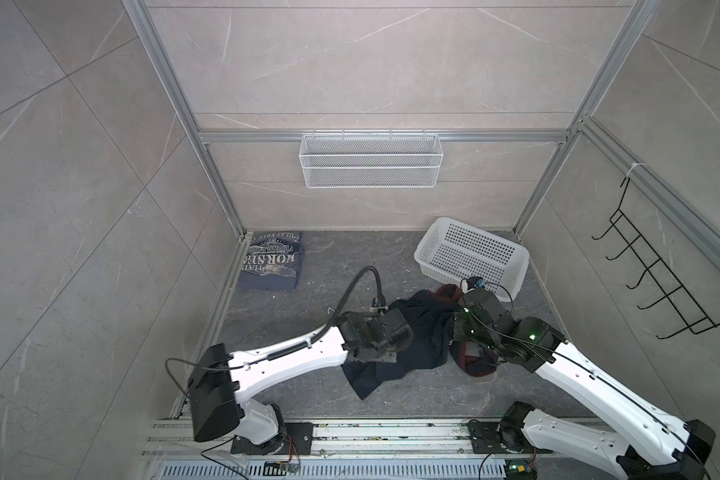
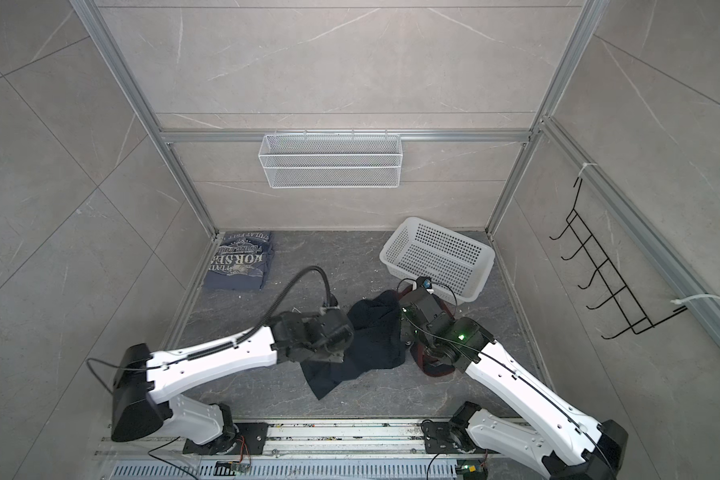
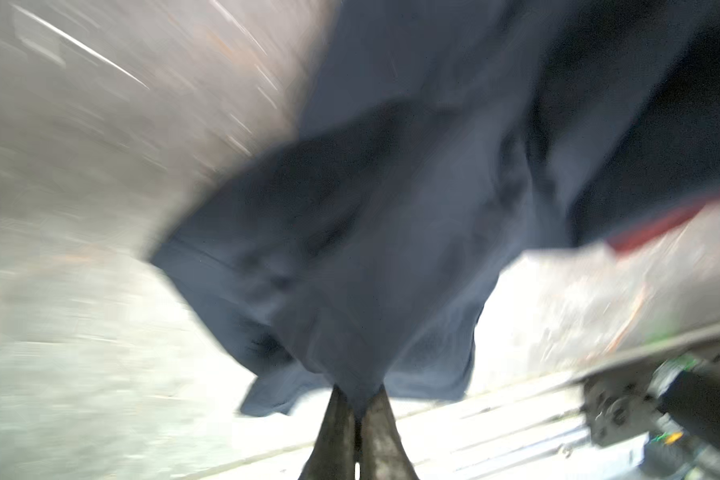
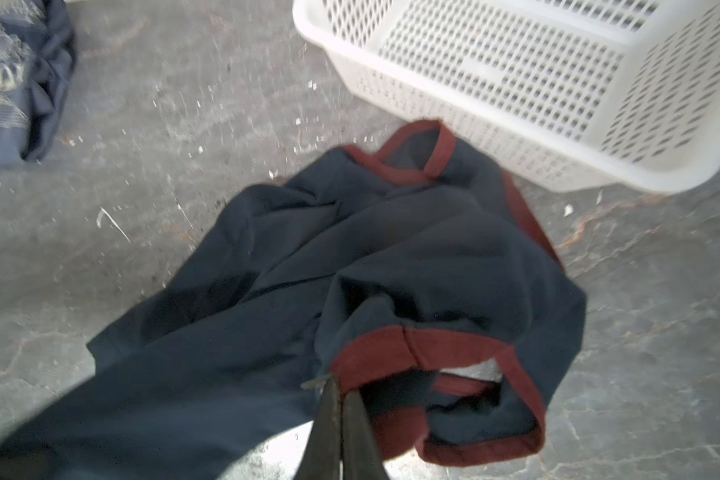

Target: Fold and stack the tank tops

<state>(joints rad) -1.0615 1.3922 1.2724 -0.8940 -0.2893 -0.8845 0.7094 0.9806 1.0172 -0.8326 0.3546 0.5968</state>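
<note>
A blue top (image 1: 272,262) with white letters lies folded in the far left corner of the dark bench (image 1: 308,299). A navy top (image 1: 416,332) with red trim lies crumpled near the middle. The left arm (image 1: 283,357) reaches over its left side. The right arm (image 1: 599,386) reaches over its right side. The dark ends of the 2 arms cover part of the cloth. A white basket (image 1: 470,257) sits at the far right, just beside the navy top. A wire basket (image 1: 370,160) hangs on the back wall. A black hook rack (image 1: 657,274) hangs on the right wall.
</note>
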